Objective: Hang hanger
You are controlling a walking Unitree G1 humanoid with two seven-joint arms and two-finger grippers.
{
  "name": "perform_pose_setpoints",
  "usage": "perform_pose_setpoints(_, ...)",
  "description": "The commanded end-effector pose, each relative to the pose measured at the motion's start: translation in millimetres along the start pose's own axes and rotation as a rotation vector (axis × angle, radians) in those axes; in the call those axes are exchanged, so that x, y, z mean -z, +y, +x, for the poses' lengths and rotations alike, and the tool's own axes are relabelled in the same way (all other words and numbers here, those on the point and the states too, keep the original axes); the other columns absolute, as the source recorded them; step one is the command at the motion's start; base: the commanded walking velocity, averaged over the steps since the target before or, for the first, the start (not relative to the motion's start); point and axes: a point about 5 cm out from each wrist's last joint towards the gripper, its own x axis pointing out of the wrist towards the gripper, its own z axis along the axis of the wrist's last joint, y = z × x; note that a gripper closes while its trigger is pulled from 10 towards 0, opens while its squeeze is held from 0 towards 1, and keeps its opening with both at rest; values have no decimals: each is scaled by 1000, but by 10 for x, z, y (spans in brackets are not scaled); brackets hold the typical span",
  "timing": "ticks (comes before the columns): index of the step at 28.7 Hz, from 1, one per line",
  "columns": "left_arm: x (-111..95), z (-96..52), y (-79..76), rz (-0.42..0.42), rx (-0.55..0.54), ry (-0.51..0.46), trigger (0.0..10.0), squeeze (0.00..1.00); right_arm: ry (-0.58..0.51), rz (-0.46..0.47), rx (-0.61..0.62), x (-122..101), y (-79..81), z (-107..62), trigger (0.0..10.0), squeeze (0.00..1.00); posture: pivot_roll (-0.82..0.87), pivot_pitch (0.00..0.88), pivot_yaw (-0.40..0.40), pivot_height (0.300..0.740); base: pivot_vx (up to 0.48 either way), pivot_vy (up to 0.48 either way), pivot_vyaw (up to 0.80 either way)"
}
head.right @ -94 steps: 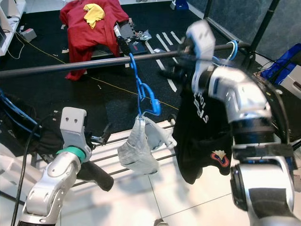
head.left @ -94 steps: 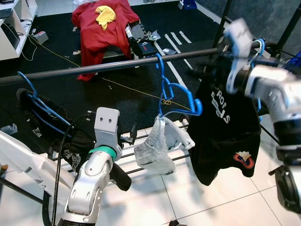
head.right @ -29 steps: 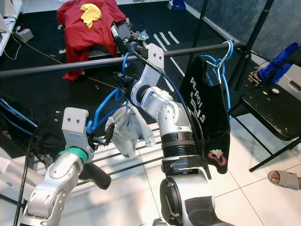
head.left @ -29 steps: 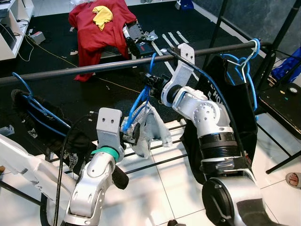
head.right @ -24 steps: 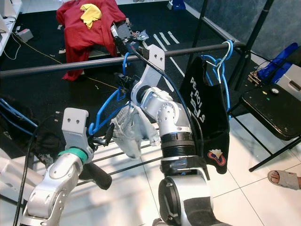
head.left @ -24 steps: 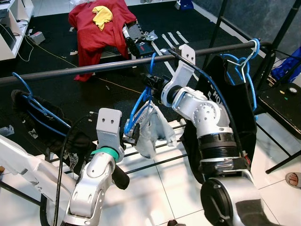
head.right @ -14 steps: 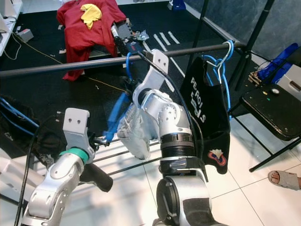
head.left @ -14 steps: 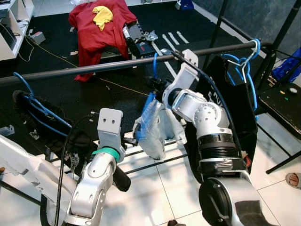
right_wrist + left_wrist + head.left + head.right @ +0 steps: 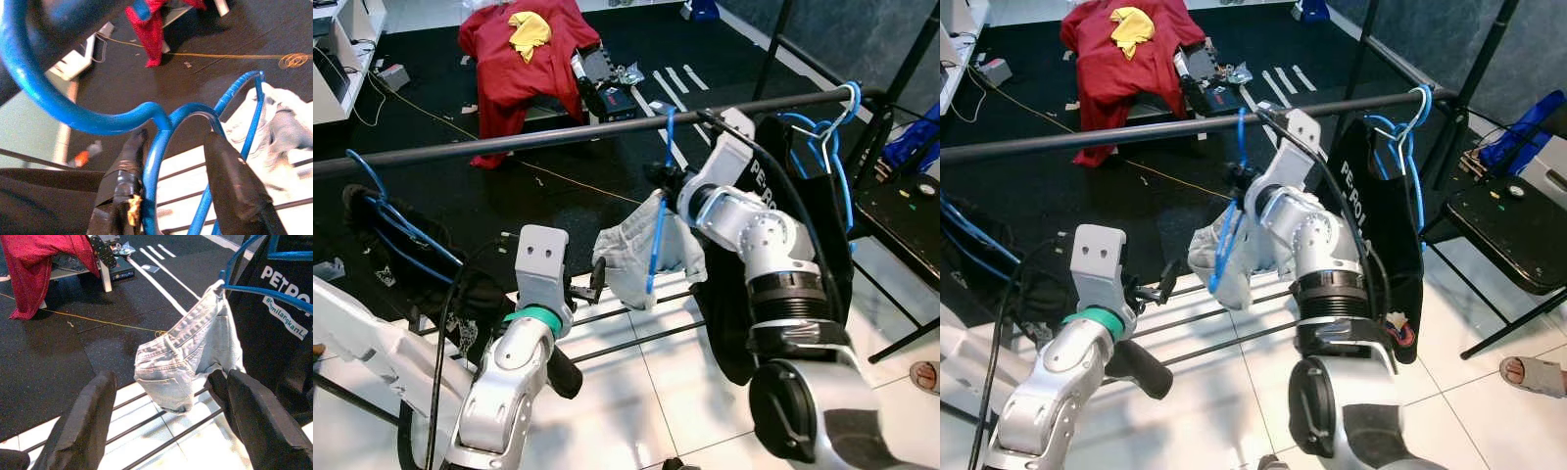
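A white tiled floor meets a black mat, and a long dark metal clothes rail (image 9: 509, 142) crosses the upper half of the frame. At its centre a blue plastic hanger (image 9: 658, 230) carrying pale denim shorts (image 9: 631, 257) has its hook over the rail. The right gripper (image 9: 178, 161) sits at the hanger's neck, its black fingers (image 9: 230, 171) closed on the blue wire, so I judge the hanging step still under way; later it calls for drawing that gripper back clear of the hook without dragging the hanger off. The left gripper (image 9: 166, 401) hovers in the lower left, fingers spread wide, holding nothing. At the right of the frame hangs a black T-shirt (image 9: 813, 235) with white lettering, "PETPO…" above "#milangkanLi…" in the left wrist view. A red garment (image 9: 514, 49) lies at the upper left
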Motion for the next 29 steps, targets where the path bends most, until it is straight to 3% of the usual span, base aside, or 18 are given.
perform_pose_setpoints(1, 44, -7, -1, 1, 0, 24, 10000, 0, 74, -17, 66, 170, -147, 23, 1137, 0, -180, 130, 73, 740, 0, 0, 0)
perform_pose_setpoints(5, 44, -6, -1, 1, 0, 24, 10000, 0, 76, -22, 76, 172, -167, 26, 1137, 0, -180, 130, 73, 740, 0, 0, 0)
perform_pose_setpoints(6, 44, -7, -1, 1, -1, 24, 10000, 0, 64, -74, 86, 145, -206, 23, 0, 0, -178, 131, 73, 740, 0, 0, 0)
perform_pose_setpoints(7, 44, -7, 0, 1, -1, 24, 10000, 0, 51, -140, 96, 113, -254, 19, 0, 0, -178, 131, 73, 740, 0, 0, 0)
perform_pose_setpoints(10, 46, -11, -1, 0, -1, 24, 10000, 0, 46, -197, 101, 82, -319, 5, 0, 0, -178, 131, 73, 740, 0, 0, 0)
perform_pose_setpoints(22, 58, -17, -14, -2, 4, 29, 10000, 0, 43, -283, 156, -7, -572, -66, 0, 0, -187, 136, 76, 740, 0, 0, 0)
perform_pose_setpoints(25, 58, -14, -20, -2, 8, 29, 10000, 0, 5, -446, 146, -94, -631, -106, 0, 0, -187, 136, 76, 740, 0, 0, 0)
perform_pose_setpoints(29, 60, -18, -23, -2, 8, 30, 10000, 0, -35, -548, 82, -153, -581, -136, 0, 0, -183, 137, 76, 740, 0, 0, 0)
